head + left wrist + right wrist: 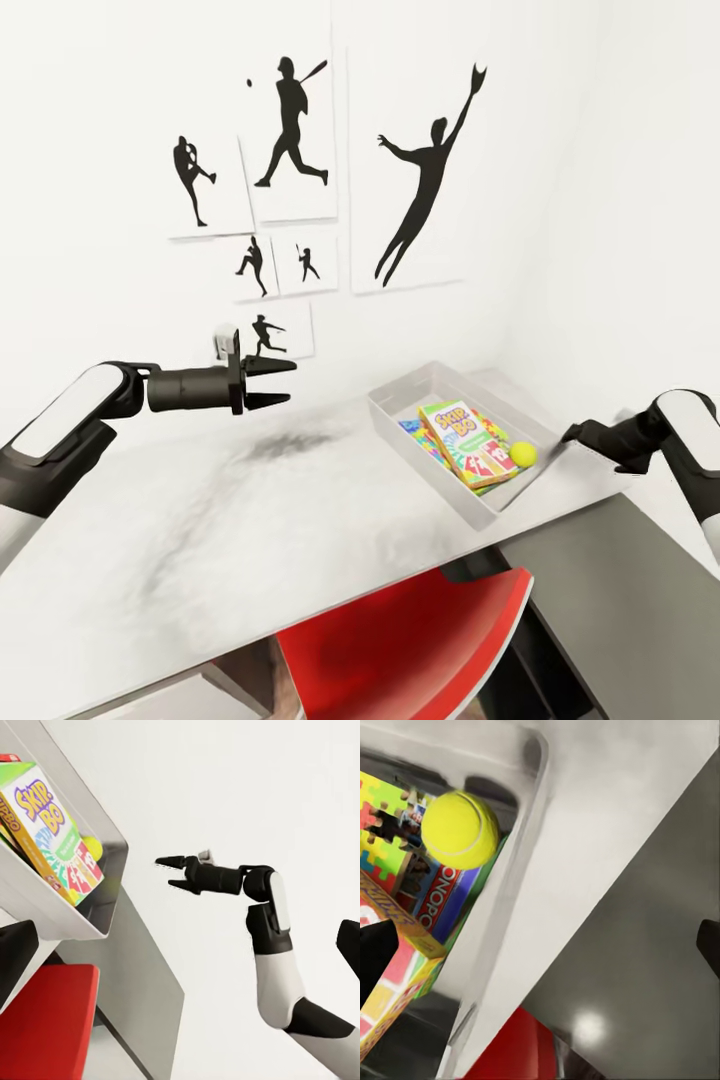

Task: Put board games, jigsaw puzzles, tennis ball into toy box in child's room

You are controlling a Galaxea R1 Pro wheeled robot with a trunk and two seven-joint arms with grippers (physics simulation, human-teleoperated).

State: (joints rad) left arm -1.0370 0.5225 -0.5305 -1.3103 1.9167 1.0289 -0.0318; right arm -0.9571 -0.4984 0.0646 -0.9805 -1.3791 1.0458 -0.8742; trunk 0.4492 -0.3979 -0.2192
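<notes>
The light-grey toy box [392, 402] stands at the far right end of the white table [200, 520]. Inside it the Skip-Bo board game [462, 440] lies on top, with the tennis ball [522, 455] beside it. A blue board game [409, 427] and a jigsaw puzzle [492, 424] peek out underneath. The right wrist view shows the ball [459, 829], a jigsaw puzzle [382, 825] and a blue game box [442, 896] up close. My left gripper [290, 382] hangs open and empty above the table, left of the box. My right gripper [572, 433] is open and empty just past the box's right rim.
A red chair [400, 640] is tucked under the table's front edge. A lower dark-grey unit [620, 600] joins the table on the right. White walls with black silhouette pictures [420, 170] close in behind and to the right.
</notes>
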